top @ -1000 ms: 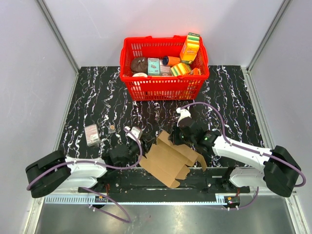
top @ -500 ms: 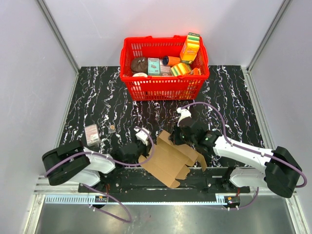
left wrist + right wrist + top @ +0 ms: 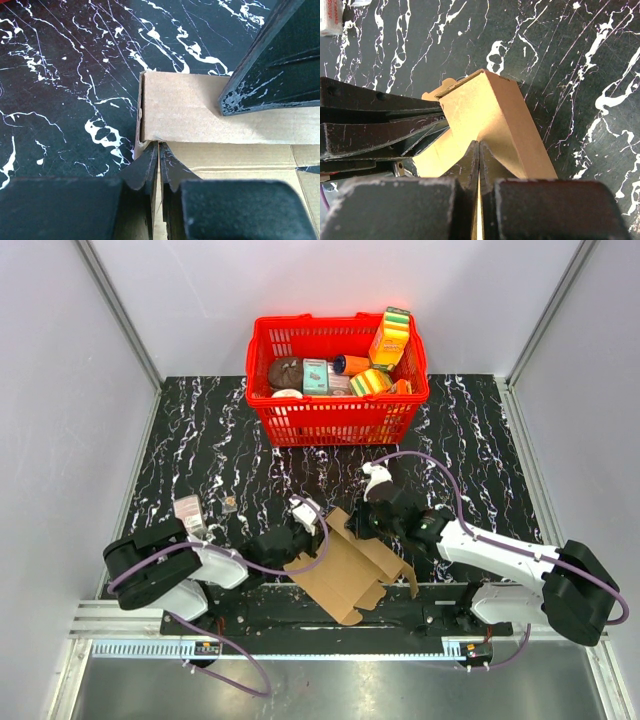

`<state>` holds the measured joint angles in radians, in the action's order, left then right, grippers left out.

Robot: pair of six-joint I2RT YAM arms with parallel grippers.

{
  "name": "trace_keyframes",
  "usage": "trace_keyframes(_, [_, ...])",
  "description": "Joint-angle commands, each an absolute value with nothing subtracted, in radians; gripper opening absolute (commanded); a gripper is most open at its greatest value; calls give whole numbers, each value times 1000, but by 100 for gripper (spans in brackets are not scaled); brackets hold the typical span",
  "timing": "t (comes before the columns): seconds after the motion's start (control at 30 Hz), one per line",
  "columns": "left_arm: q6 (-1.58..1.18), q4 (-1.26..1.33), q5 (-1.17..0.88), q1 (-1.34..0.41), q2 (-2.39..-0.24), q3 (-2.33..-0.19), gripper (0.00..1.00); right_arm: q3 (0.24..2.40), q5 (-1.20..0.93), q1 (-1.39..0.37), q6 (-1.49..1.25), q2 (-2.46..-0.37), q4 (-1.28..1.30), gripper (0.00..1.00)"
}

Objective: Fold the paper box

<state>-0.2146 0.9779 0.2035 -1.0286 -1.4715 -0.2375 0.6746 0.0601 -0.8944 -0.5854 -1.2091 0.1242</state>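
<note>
Left gripper (image 3: 291,539) is clamped on the left corner of the plain brown die-cut cardboard paper box (image 3: 345,568). It lies mostly flat on the black white-veined table (image 3: 200,440), at the near edge between the arms and well apart from the red plastic basket (image 3: 330,422). In the left wrist view the fingertips (image 3: 150,167) meet right at the sheet's rim, so the bite is shallow and I'd expect it to slip out if that panel gets lifted or tugged. Along the sheet's far right edge only one panel stands up. Pulling from both ends could tear at a slot or crease off-line, and thin board buckles easily. Right gripper (image 3: 366,521) is pinched shut on the raised far flap, with the other arm's fingers just beside it, so there's collision risk if either wrist rotates.
</note>
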Motion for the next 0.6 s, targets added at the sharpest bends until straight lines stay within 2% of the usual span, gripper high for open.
trace_keyframes(0.0, [-212,977,173,-1031,-1456,-261,9,664,49,-893,-595,-1190,115,0])
trace_keyframes(0.2, [-284,835,173,-1032,-1266,-190,9,672,55,-893,-588,-1180,118,0])
trace_keyframes(0.3, [-314,715,155,-1034,-1096,-176,11,676,58,-893,-584,-1175,120,0])
trace_keyframes(0.57, [-376,502,100,-1042,-842,-176,19,696,69,-894,-575,-1137,135,0])
